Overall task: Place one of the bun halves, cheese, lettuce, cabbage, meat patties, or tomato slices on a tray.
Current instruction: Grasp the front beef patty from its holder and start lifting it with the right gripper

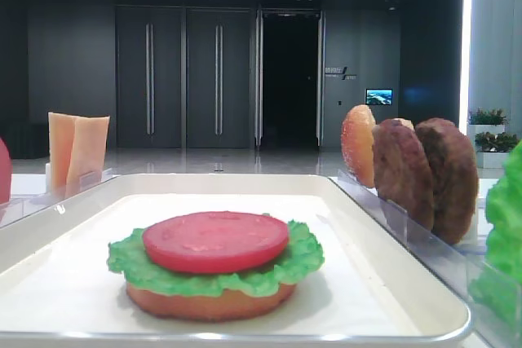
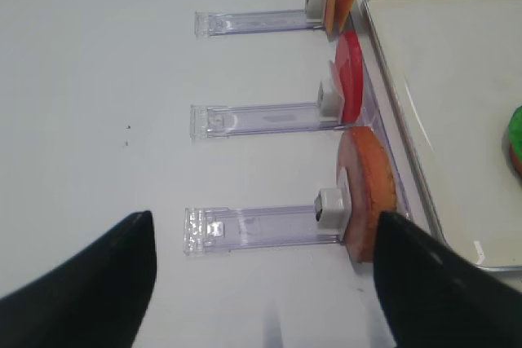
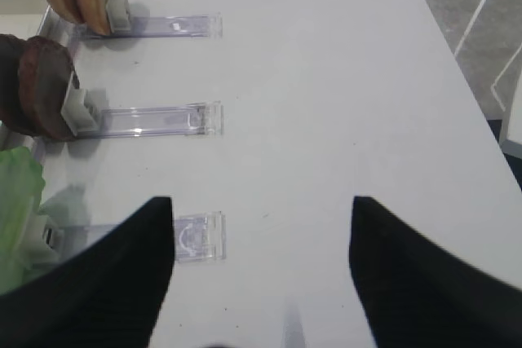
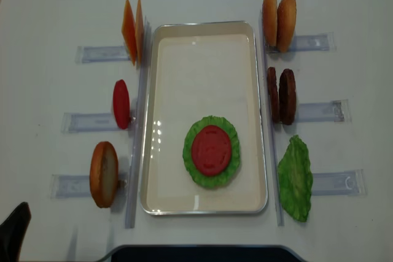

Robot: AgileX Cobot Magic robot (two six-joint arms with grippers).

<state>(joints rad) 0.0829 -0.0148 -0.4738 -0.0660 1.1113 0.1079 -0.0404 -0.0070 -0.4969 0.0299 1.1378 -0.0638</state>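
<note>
The cream tray (image 4: 202,72) lies mid-table. On it sits a stack: a bun half (image 1: 208,306) underneath, lettuce (image 4: 212,181) over it, a tomato slice (image 4: 212,150) on top. Left of the tray stand cheese (image 4: 132,30), another tomato slice (image 4: 121,104) and a bun half (image 4: 103,173). To its right stand two bun halves (image 4: 278,19), two meat patties (image 4: 281,95) and a lettuce leaf (image 4: 295,178). My left gripper (image 2: 265,226) is open and empty over bare table beside the near-left bun half (image 2: 369,193). My right gripper (image 3: 263,209) hangs open and empty, right of the patties (image 3: 41,87).
Clear plastic racks (image 4: 319,111) hold the upright items on both sides of the tray and stick outward across the white table. The table's right edge (image 3: 457,63) runs close past the right gripper. A dark strip (image 4: 196,253) borders the table's near edge.
</note>
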